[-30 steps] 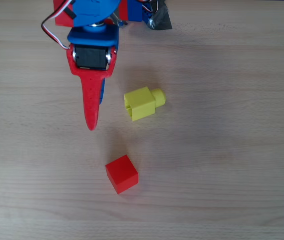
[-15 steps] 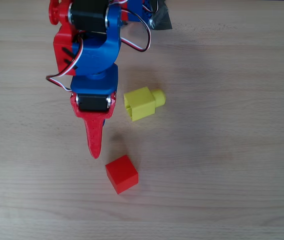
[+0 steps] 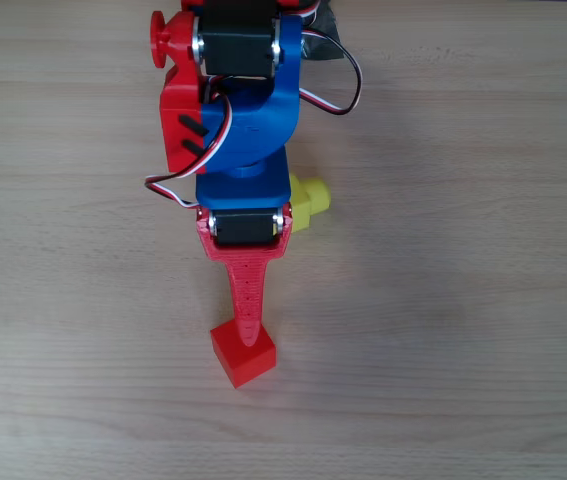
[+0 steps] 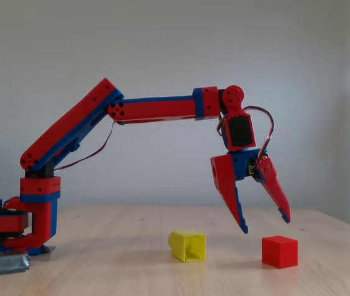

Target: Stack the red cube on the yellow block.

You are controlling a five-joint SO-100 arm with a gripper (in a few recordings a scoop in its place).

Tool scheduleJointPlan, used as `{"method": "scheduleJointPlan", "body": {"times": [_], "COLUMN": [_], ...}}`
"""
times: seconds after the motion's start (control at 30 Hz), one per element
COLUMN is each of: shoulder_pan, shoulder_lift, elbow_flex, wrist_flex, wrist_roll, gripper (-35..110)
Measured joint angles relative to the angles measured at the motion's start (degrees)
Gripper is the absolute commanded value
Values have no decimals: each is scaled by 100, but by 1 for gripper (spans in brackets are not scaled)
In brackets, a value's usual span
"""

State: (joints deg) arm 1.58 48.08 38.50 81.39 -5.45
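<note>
Here the surface is a pale wood-grain table (image 4: 131, 271), bare except for the arm and two small pieces, with a plain light wall (image 4: 162, 55) behind it in the fixed view. At far left in that view the arm's base (image 4: 14, 228) sits on a patch of grey tape (image 4: 2, 264), and the red-and-blue arm reaches rightward over the tabletop. The yellow block (image 4: 187, 245) lies on the table about mid-picture, its hollow end facing the camera; in the overhead view its round stud (image 3: 314, 196) juts out to the right from under the wrist, so its long axis runs left to right there, and most of its body is hidden by the arm. To its right the gripper (image 4: 266, 223) hangs in the air with its two fingers partly open, holding nothing, the tips above the table and clear of both pieces. Farthest right in the fixed view the red cube (image 4: 279, 251) rests flat on the table, apart from the block; from overhead a finger tip overlaps its upper edge, and the cube (image 3: 244, 354) sits turned slightly askew. Open tabletop lies all around it.
</note>
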Motion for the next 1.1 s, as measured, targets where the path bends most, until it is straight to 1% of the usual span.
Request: {"method": "scheduleJointPlan", "body": {"times": [0.17,0.63,1.1], "shoulder_pan": [0,18,9], "shoulder_lift": [-53,-352,-1037], "elbow_flex": [-167,-246,-1046], "wrist_flex": [229,176,132], "wrist_roll": [0,-9,-9], "gripper": [28,28,29]}}
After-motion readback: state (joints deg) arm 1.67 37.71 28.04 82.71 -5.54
